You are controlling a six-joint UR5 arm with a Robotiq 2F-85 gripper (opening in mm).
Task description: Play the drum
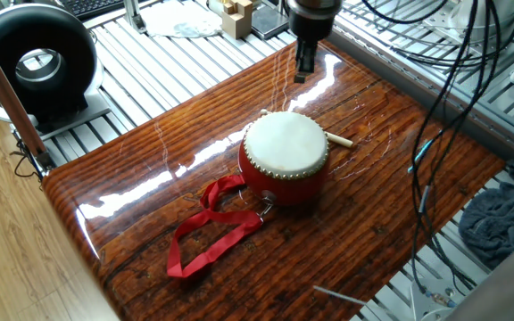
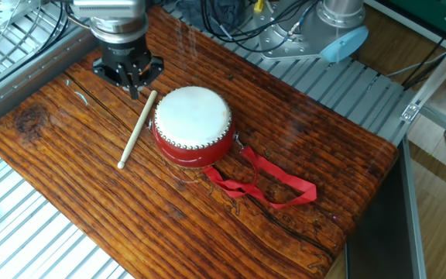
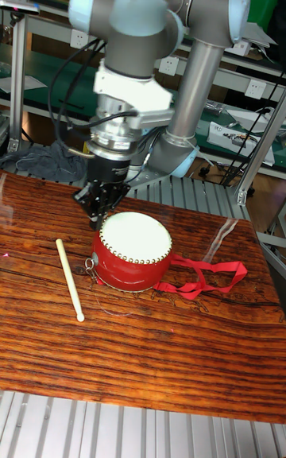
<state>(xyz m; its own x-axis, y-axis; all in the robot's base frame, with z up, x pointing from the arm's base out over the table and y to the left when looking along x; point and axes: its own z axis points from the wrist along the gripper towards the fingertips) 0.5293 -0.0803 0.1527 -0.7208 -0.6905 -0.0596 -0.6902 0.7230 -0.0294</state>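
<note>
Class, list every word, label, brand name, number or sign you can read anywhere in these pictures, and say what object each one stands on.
None can be read in any view.
Drum: plain skin, no lettering.
Stick: no marks.
Gripper and the arm: no legible label.
Black ring-shaped device: no text readable.
White tags on the shelf rail: too small and blurred to read.
</note>
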